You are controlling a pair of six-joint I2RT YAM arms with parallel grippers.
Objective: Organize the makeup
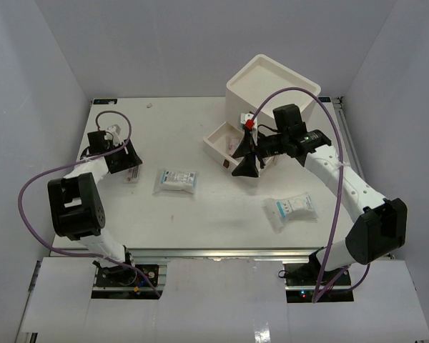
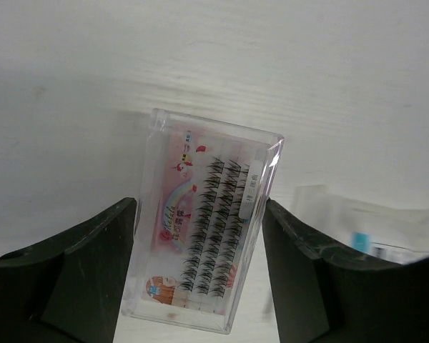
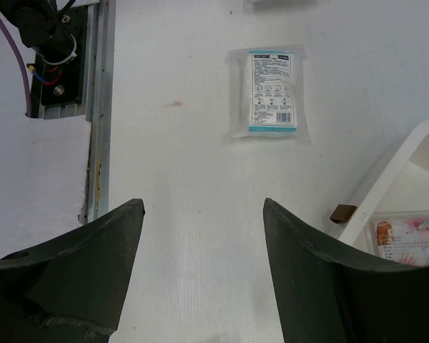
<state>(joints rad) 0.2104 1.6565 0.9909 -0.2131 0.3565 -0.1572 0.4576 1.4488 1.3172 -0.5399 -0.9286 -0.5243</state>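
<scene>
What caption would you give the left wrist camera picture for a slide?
Clear case of false lashes held over the white table, flanked by the left tool's two dark fingers.

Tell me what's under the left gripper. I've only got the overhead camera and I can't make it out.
Observer: A clear eyelash case is held over the table, between the fingers of the left gripper. They touch it.
Operator: Is the right gripper holding anything?
Observer: No. The right gripper is open, with only bare table between its fingers.
Operator: Anything in that open drawer?
Observer: A pink printed packet lies inside the drawer.
</scene>
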